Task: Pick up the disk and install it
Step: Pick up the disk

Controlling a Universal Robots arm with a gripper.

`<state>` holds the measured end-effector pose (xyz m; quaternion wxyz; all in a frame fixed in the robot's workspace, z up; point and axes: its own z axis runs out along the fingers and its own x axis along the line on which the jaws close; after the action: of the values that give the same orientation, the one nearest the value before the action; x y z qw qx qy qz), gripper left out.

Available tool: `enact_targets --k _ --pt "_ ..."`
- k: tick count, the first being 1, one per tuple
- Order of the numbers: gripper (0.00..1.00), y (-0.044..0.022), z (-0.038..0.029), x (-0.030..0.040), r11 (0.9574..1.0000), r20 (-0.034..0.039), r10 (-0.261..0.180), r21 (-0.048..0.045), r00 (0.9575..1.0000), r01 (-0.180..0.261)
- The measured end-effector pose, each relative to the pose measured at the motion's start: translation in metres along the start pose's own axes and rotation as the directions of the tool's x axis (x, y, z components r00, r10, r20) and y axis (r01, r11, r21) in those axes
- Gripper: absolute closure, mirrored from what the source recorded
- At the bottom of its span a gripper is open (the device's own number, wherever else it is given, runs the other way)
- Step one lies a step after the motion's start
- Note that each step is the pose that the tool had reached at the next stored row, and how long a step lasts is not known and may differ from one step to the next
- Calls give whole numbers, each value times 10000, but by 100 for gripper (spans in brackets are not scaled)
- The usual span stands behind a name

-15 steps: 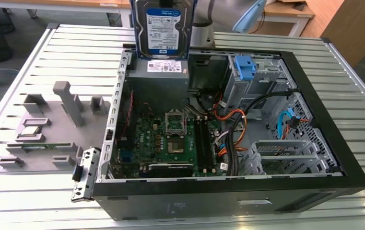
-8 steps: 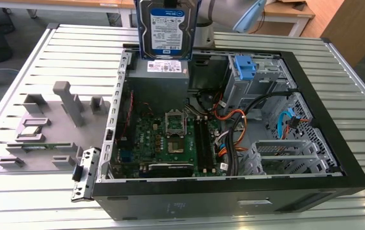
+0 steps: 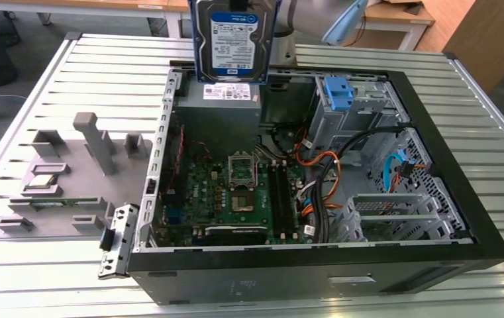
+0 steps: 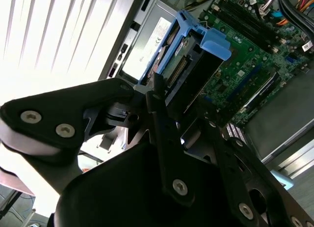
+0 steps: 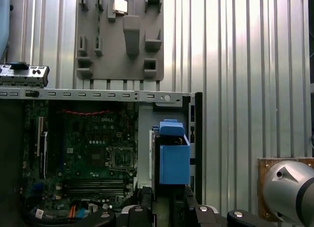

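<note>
The disk, a silver hard drive with a white-and-blue label and blue side rails, hangs upright over the back of the open computer case, just above the grey power supply box. My gripper is shut on the disk, with black fingers clamped on its two sides. In the first wrist view the disk is seen edge-on with its blue rail towards the camera, above the grey box, and the gripper sits at its near end.
Inside the case lie the green motherboard, orange and black cables, metal drive cages and a bare blue bracket. A grey fixture plate with small parts rests on the slatted metal table, at the exterior view's left.
</note>
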<state>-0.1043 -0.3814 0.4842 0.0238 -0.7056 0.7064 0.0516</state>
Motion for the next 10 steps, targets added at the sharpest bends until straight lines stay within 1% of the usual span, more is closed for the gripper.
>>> enact_targets --k 8,10 --pt "65 -5 0 1 10000 0 0 0 10000 0" --pt "65 -6 -1 10 10000 0 -2 0 10000 2"
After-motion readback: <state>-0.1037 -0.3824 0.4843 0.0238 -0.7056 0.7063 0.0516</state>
